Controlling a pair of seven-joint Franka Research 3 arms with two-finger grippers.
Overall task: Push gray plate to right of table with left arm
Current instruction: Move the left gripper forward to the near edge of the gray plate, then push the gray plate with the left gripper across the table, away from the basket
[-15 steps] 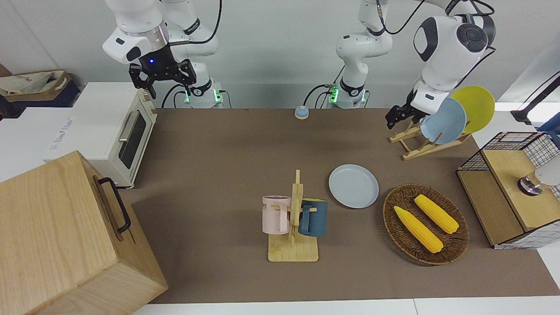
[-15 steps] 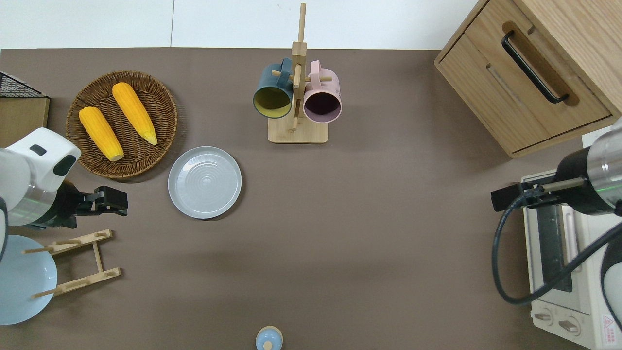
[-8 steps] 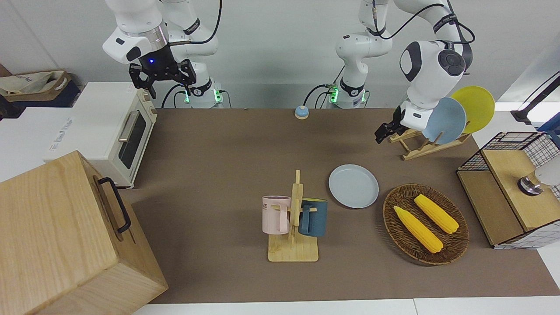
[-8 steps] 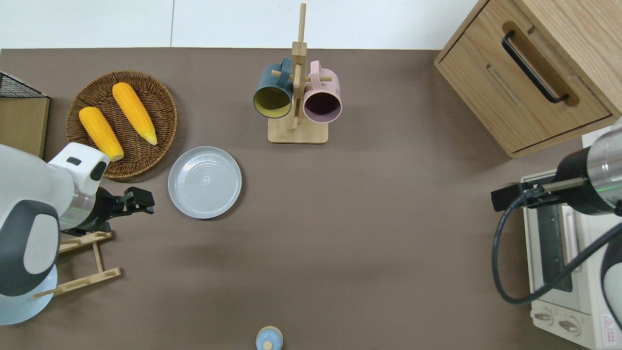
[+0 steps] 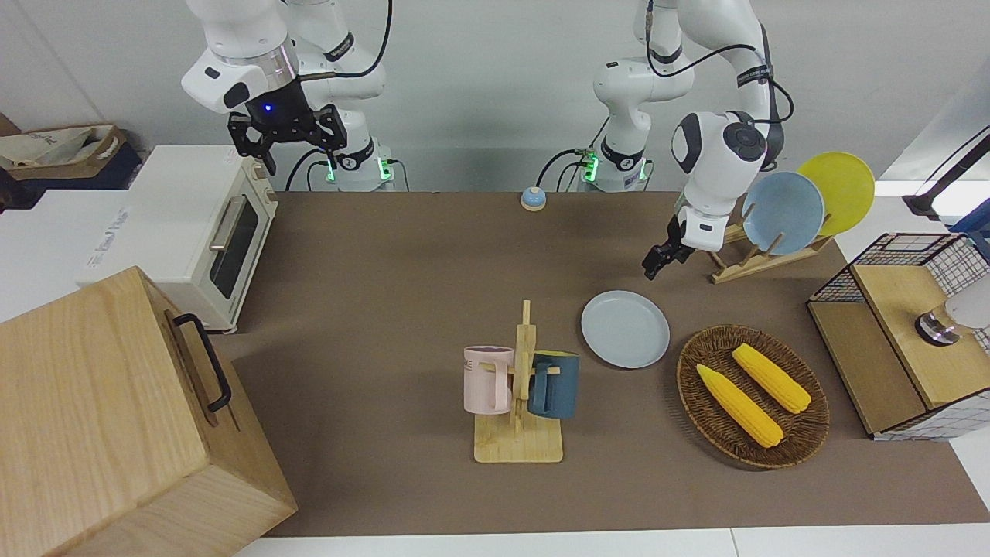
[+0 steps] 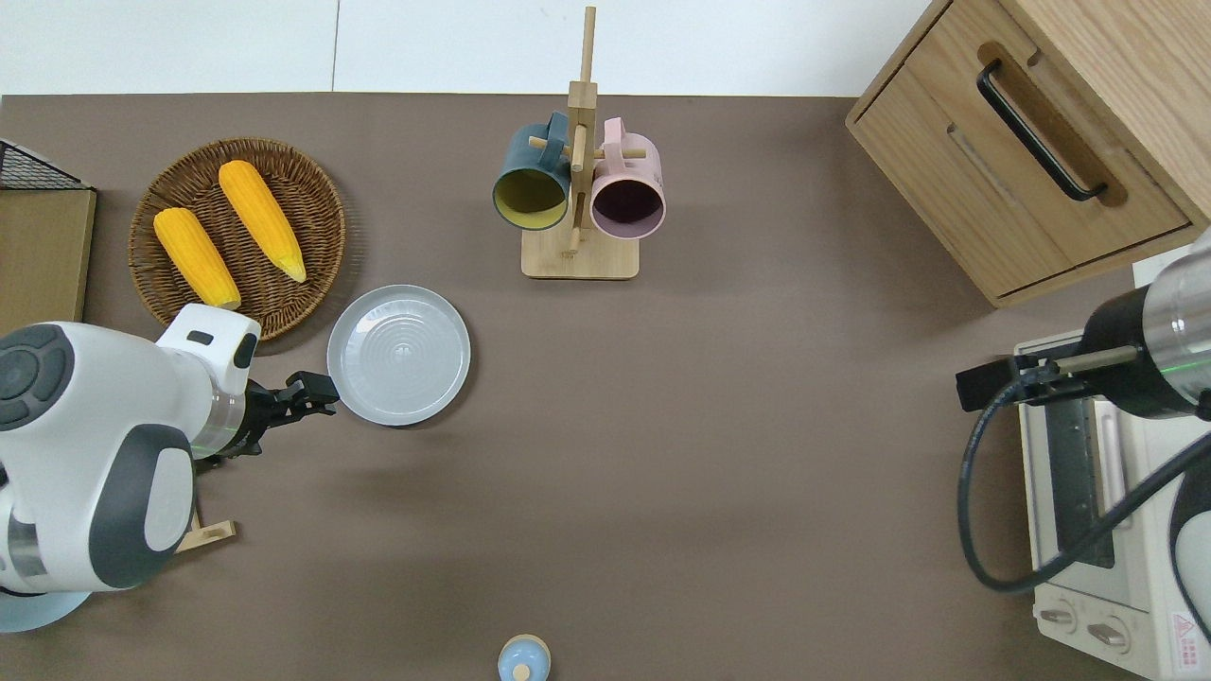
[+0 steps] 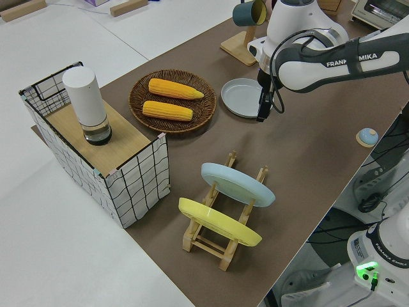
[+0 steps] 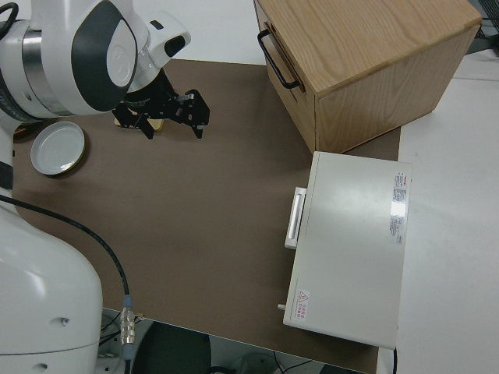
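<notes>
Now the left claw (image 6: 317,397) hangs above the worktop, still short of the rim of the gray plate (image 6: 398,354), on the side toward the left arm's end of the worktop (image 6: 719,473); it does not touch the rim yet, and whether its fingers are parted or closed I cannot tell. Plate lies flat, just beside the wicker basket (image 6: 236,240) of corn, with the mug rack (image 6: 579,189) farther from the robots. Judgement: the push goes best with the claw kept low, meeting the rim square and level with the plate's centre so it slides straight toward the right arm's end rather than spinning off; an off-centre push risks sending it toward the mug rack. Compared with a second ago: the left claw has swung from beside the plate rack (image 5: 746,259) toward the plate's edge and dropped lower; plate itself unmoved. Right arm parked.
</notes>
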